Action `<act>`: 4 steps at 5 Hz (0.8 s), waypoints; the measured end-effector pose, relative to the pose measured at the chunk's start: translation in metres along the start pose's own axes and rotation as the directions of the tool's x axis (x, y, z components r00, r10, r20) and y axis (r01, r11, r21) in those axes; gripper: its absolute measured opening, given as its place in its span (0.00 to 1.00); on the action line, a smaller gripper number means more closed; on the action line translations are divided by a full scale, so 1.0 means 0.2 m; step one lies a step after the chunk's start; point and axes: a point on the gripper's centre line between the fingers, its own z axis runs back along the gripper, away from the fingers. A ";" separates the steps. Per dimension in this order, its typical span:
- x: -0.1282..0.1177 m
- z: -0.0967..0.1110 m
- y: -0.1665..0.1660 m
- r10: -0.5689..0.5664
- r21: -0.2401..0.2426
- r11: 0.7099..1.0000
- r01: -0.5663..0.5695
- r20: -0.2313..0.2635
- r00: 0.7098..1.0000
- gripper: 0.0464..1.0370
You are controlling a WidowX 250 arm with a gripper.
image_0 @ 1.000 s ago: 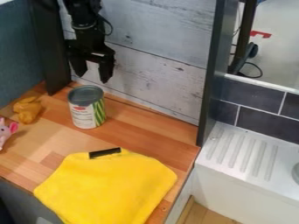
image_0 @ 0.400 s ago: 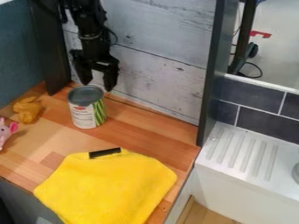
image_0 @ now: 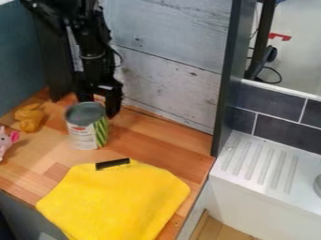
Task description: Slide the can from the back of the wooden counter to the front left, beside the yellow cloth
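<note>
Gripper (image_0: 98,107): fingers apart, right behind the can (image_0: 83,133)
Can: upright, left on the worktop (image_0: 153,138)
Worktop: wooden, yellow cloth (image_0: 116,201) in front
Wall (image_0: 169,79): pale planks
Tiles (image_0: 272,126): dark, above white ledge (image_0: 260,180)

I'm seeing the can (image_0: 87,126) standing just in front of my gripper (image_0: 97,104), on the camera side.
Viewed from the camera, a small object (image_0: 29,117) is lying left of the hand, and a toy animal (image_0: 5,139) is sitting farther left and forward; a cloth (image_0: 119,201) is lying in front of the hand, past the can, with a strip (image_0: 113,164) resting on its rear edge; all are occupying the counter (image_0: 160,136); boards (image_0: 169,70) are standing behind the hand; a ribbed ledge (image_0: 260,164) is lying well right, beyond an upright panel (image_0: 227,79).
</note>
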 end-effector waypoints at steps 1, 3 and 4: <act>-0.12 0.02 0.01 -0.013 -0.004 1.000 0.013 -0.055 0.998 0.96; -0.36 -0.02 0.11 0.020 -0.041 0.999 -0.028 -0.181 0.983 0.96; -0.42 -0.03 0.14 0.028 -0.031 0.999 -0.036 -0.232 0.972 0.96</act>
